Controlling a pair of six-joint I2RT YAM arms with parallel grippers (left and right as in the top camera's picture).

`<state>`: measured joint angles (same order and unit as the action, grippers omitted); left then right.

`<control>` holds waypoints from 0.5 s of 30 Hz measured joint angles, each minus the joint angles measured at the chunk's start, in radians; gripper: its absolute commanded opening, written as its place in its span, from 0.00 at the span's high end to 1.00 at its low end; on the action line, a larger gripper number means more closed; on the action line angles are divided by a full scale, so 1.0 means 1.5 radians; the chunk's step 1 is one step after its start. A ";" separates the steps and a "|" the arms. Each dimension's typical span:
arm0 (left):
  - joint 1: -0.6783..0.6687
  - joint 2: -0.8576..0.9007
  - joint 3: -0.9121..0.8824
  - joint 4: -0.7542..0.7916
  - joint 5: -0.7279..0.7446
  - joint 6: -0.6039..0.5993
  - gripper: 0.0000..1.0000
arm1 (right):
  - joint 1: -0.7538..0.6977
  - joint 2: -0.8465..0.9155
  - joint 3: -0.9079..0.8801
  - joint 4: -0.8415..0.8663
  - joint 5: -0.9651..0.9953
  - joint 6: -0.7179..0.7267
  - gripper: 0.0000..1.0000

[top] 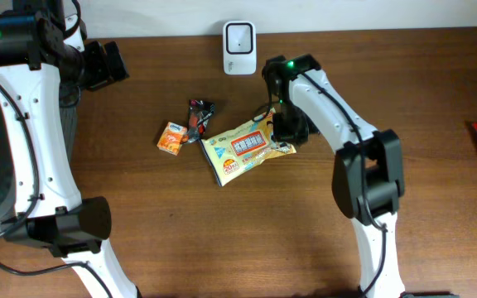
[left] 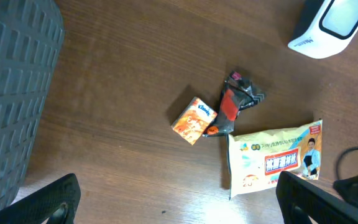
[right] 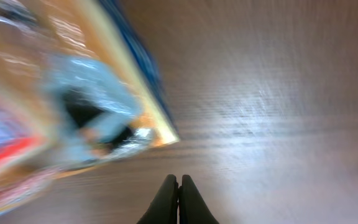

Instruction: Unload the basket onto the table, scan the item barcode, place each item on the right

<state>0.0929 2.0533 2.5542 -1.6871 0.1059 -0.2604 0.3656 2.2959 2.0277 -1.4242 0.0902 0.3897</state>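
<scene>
Right gripper [right: 179, 182]: nearest to the work; its two fingers are pressed together with nothing between them. It hangs low over the table [top: 139, 240], just beside the right edge of the yellow packet [top: 245, 149]. The wrist view is blurred, so I cannot tell if it touches the packet.
Yellow packet: it lies flat on the wood, printed face up, near the middle of the table. I judge it to be the item to scan, because the right arm is at it. No barcode can be made out on the face that shows.
Neighbours: a small orange box [top: 171, 137] and a dark red wrapper [top: 199, 118] lie just left of the packet, also flat and not held.
Left gripper [top: 106, 64]: spread wide and empty, held high at the far left, well apart from the three items.
Scanner [top: 239, 48]: the white unit stands at the far edge of the table, beyond the packet. Nothing is in front of its window.
Done: as far as I can see, only the approach to the packet.
Left to do: by my judgement almost everything: open the fingers, take the packet, lift it, find the barcode and turn it to the scanner.
</scene>
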 measured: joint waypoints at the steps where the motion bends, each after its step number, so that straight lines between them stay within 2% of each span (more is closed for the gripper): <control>1: 0.000 0.000 0.000 0.000 0.000 0.000 0.01 | 0.004 -0.018 0.008 0.032 -0.015 -0.021 0.96; 4: 0.000 0.000 0.000 0.000 0.000 0.000 0.01 | 0.028 -0.033 0.011 0.106 -0.120 -0.123 0.96; 8: 0.000 0.000 0.000 0.000 0.000 0.000 0.01 | 0.091 -0.033 -0.018 0.069 -0.202 -0.191 0.96; 10: 0.000 0.000 0.000 0.000 0.000 0.000 0.01 | 0.124 -0.033 -0.036 0.083 -0.201 -0.194 0.96; 15: 0.000 0.000 0.000 0.000 0.000 0.000 0.01 | 0.160 -0.025 -0.102 0.258 -0.142 -0.119 0.96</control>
<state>0.0929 2.0533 2.5542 -1.6875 0.1059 -0.2604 0.6060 2.2581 1.8751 -1.0370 -0.1226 0.2119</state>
